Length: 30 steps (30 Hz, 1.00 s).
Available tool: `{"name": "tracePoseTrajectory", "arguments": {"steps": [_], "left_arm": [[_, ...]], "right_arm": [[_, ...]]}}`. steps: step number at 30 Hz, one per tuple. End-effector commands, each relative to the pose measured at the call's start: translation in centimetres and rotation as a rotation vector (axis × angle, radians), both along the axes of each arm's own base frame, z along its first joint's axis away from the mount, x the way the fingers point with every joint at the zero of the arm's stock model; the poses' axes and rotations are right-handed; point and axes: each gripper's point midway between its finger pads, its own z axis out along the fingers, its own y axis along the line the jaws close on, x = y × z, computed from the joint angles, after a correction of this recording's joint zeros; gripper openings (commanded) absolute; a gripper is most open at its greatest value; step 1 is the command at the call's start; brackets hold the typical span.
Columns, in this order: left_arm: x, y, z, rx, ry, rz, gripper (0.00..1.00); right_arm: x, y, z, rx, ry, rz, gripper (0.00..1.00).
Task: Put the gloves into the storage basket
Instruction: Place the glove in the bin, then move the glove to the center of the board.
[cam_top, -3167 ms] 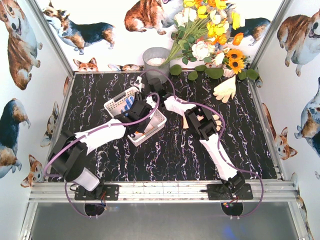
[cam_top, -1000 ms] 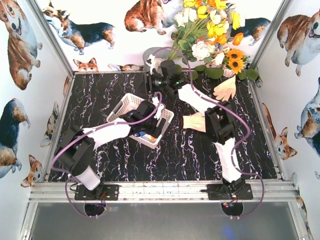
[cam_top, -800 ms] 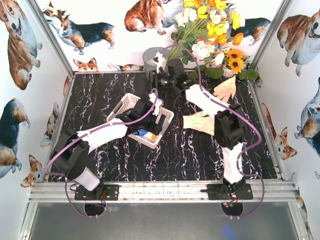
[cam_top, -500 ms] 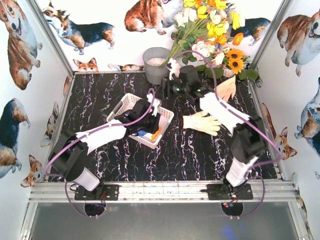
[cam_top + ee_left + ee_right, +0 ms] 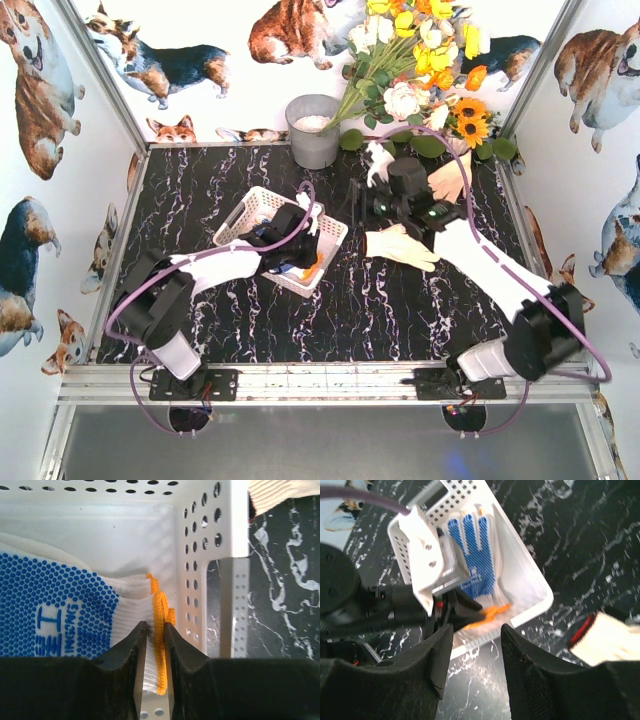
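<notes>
Pinching the orange cuff hem of the blue-dotted glove (image 5: 50,605) inside the storage basket (image 5: 210,555), our left end effector (image 5: 155,630) sits low, arm reaching in. Our right end effector (image 5: 476,637) hangs spread and empty, arm stretched forward. The cream glove (image 5: 402,247) lies just beside it on the worktop (image 5: 400,310), rightward, long axis across, cuff toward the basket. We judge the right arm nearer.

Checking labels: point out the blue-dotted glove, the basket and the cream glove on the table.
blue-dotted glove (image 5: 50,600), left wrist view, dotted palm.
basket (image 5: 207,555), left wrist view, perforated side wall.
cream glove (image 5: 398,246), top view, palm.
</notes>
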Motion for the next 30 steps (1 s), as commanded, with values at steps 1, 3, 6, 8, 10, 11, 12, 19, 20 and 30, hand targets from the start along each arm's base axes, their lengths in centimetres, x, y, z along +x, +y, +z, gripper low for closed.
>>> {"name": "tracePoseTrajectory", "arguments": {"steps": [1,3,6,8,10,11,12,19,20,30], "left_arm": [[1.8,0.3,-1.2,0.009,-0.033,0.043,0.14],[2.0,0.0,-1.5,-0.006,-0.037,0.036,0.14],[1.8,-1.0,-2.4,-0.034,-0.004,0.013,0.16],[1.4,-1.3,-2.9,-0.056,0.014,0.002,0.19],[1.4,-1.3,-2.7,-0.069,0.005,0.008,0.25],[1.6,-1.2,-2.2,-0.071,-0.009,0.014,0.29],[1.8,-1.1,-1.5,-0.074,-0.023,0.019,0.35],[3.2,2.3,4.5,-0.073,-0.127,0.100,0.72],[3.4,3.0,5.2,-0.070,-0.138,0.114,0.75],[4.0,12.7,12.2,-0.035,-0.259,0.264,1.00]], "right_arm": [[-1.5,-3.5,0.6,-0.047,-0.015,-0.117,0.46],[-2.4,-5.1,0.4,-0.071,-0.014,-0.161,0.46],[-3.4,-7.4,-0.7,-0.119,0.016,-0.240,0.47],[-3.9,-9.2,-1.9,-0.158,0.055,-0.308,0.48],[-4.4,-10.7,-2.2,-0.178,0.069,-0.368,0.49],[-4.5,-11.1,-2.6,-0.190,0.082,-0.389,0.50],[-4.6,-11.5,-2.9,-0.203,0.092,-0.407,0.51],[-2.6,-10.8,-5.8,-0.228,0.174,-0.445,0.51],[-2.1,-10.7,-6.3,-0.232,0.185,-0.449,0.50],[1.7,-8.4,-12.6,-0.354,0.349,-0.403,0.45]]}}
